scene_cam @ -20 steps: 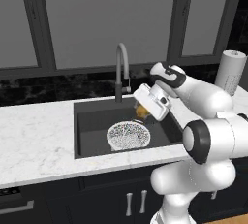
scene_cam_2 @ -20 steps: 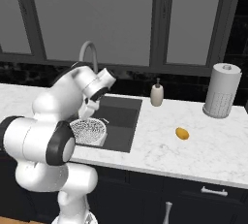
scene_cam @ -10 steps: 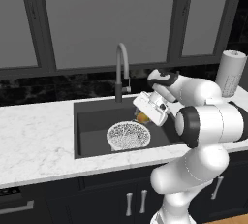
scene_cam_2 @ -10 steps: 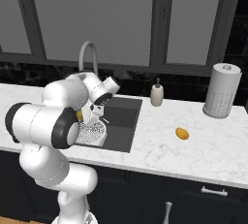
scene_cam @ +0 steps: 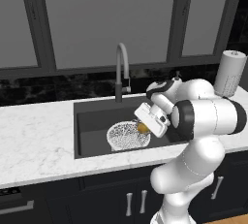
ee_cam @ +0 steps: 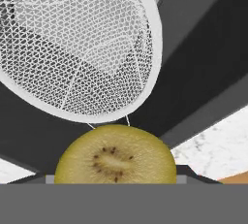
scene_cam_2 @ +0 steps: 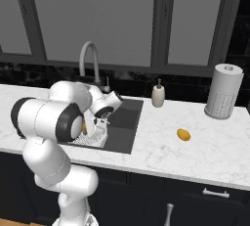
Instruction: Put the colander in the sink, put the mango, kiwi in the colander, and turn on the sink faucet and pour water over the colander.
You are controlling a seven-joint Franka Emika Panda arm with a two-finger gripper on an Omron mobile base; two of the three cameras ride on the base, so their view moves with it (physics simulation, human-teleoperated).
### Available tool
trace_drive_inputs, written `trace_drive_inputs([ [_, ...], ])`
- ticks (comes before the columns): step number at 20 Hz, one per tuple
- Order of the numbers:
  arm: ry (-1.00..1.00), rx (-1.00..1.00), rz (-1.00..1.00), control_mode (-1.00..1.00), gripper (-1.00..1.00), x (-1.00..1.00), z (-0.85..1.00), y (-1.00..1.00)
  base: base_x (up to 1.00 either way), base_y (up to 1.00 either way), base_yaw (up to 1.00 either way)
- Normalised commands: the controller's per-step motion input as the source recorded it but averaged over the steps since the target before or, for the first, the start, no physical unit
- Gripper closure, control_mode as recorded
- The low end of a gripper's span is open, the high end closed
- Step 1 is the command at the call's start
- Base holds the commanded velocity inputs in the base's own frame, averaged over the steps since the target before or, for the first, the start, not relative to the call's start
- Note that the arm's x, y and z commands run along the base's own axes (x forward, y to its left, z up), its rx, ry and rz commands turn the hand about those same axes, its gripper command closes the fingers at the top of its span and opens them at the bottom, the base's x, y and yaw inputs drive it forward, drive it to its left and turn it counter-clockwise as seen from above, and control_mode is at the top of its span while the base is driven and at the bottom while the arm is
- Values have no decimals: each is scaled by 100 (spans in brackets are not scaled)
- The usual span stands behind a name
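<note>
The white mesh colander [scene_cam: 127, 136] sits on the floor of the dark sink [scene_cam: 92, 126], about at its middle. My gripper [scene_cam: 144, 127] hangs above the sink over the colander's right side, shut on the kiwi [scene_cam: 142, 128]. In the hand view the kiwi [ee_cam: 115, 155] shows its seeded end at the bottom and hides the fingertips, with the colander [ee_cam: 82, 48] just beyond it. The mango [scene_cam_2: 183, 134] lies on the counter right of the sink. Behind the basin rises the grey faucet [scene_cam: 121, 70], and no water runs from it.
A cream soap bottle [scene_cam_2: 157, 95] stands at the sink's back right corner. A paper towel roll [scene_cam_2: 223, 90] stands at the far right of the marble counter [scene_cam_2: 215, 146]. More counter [scene_cam: 34, 136] stretches left of the sink. Dark windows back the wall.
The hand has drawn toward the front with the kiwi, still above the basin, close to the colander's rim. The elbow has risen higher above the counter.
</note>
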Motion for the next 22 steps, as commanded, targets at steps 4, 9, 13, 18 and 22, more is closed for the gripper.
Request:
trace_drive_inputs([
  [4, 0, 0, -1, -100, 100, 32, -13, -5, 0, 0, 0],
  [9, 0, 0, 0, -100, 100, 34, -32, 0, 0, 0, 0],
  [13, 0, 0, 0, -100, 100, 19, -50, 0, 0, 0, 0],
  [18, 0, 0, 0, -100, 100, 21, -40, 0, 0, 0, 0],
  [22, 0, 0, 0, -100, 100, 24, -31, 6, 0, 0, 0],
])
